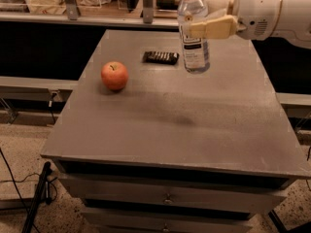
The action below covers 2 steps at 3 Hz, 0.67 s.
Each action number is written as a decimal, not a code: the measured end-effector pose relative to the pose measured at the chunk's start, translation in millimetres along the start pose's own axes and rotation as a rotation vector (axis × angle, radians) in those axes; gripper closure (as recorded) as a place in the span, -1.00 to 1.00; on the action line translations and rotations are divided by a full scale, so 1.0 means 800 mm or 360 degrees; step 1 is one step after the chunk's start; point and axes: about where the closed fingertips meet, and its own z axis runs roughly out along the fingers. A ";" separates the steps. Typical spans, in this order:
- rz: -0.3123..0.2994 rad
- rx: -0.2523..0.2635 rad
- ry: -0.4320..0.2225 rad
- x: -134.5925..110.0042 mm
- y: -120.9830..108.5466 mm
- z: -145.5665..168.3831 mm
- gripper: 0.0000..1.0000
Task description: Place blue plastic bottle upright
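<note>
The blue plastic bottle (pixel 195 42) stands upright near the far edge of the grey bench (pixel 184 130), right of centre; its base looks set on the top, though contact cannot be told for certain. The hand (pixel 198 14) is at the bottle's upper half, reaching in from the right on a white arm (pixel 277 11); its 2 cream fingers (pixel 209 29) are closed around the bottle, 1 across the front above the label and 1 behind the shoulder. A red apple (pixel 114 75) sits on the left part of the bench, well apart from the bottle; a dark flat bar (pixel 161 57) lies between them, nearer the bottle. The bench top is matt and slightly scuffed; 2 drawers (pixel 167 197) with small knobs show under its front edge. The floor (pixel 29 144) is speckled; black cables (pixel 14 191) run across it at the left. Behind the bench is a dark gap, then a cluttered counter (pixel 43 17).
</note>
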 end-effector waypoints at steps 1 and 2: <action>0.0003 0.0056 -0.0063 0.011 0.020 -0.011 1.00; 0.0072 0.0101 -0.0123 0.038 0.051 -0.029 1.00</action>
